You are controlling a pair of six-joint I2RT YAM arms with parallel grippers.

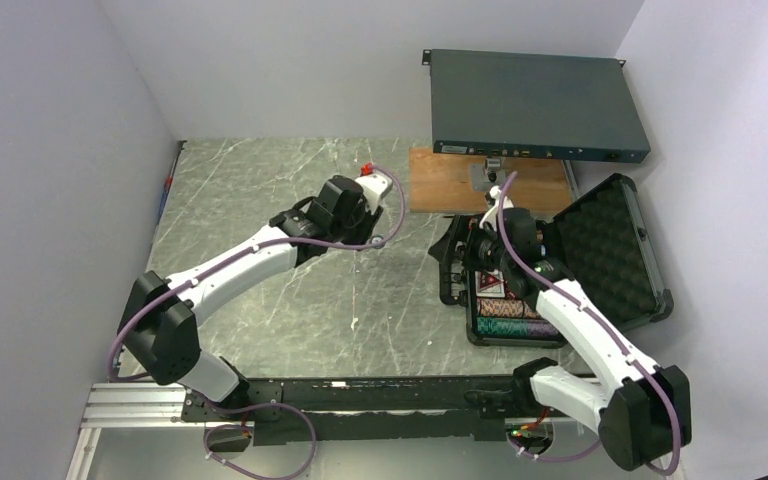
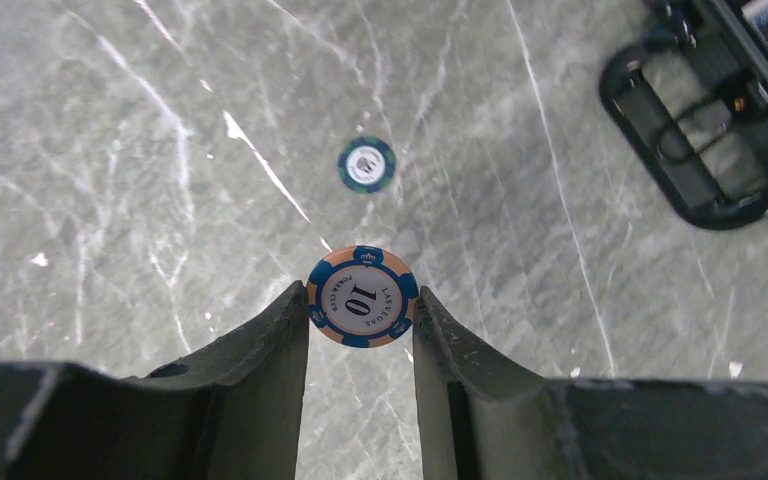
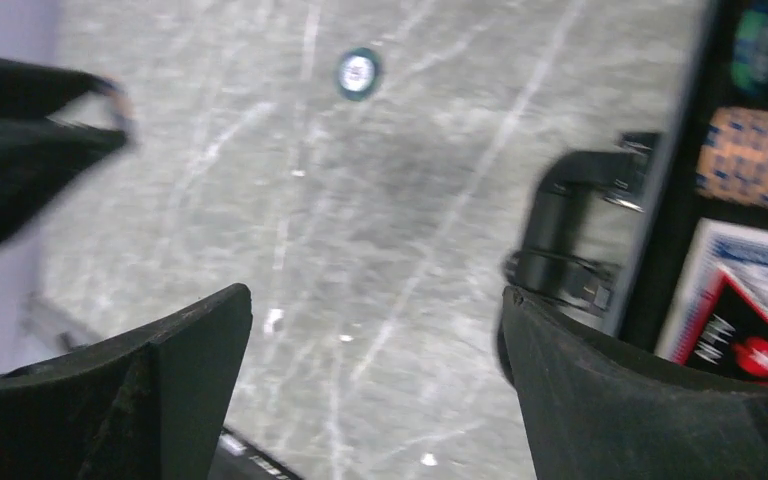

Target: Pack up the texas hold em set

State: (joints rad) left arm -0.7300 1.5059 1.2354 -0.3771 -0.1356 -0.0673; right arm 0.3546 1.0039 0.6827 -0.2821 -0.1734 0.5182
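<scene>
left claw: clamps orange-blue chip marked 10 | teal chip: lies on tabletop ahead | right claw: gapes wide, open case to its right

Overhead camera: high behind the near edge, looking down from well back on the whole desk. Left wrist camera: close above the desk, aimed straight down past the left hand. Right wrist camera: low, looking steeply down at the desk past the right hand. Both wrist views share a teal chip and the case handle.
</scene>
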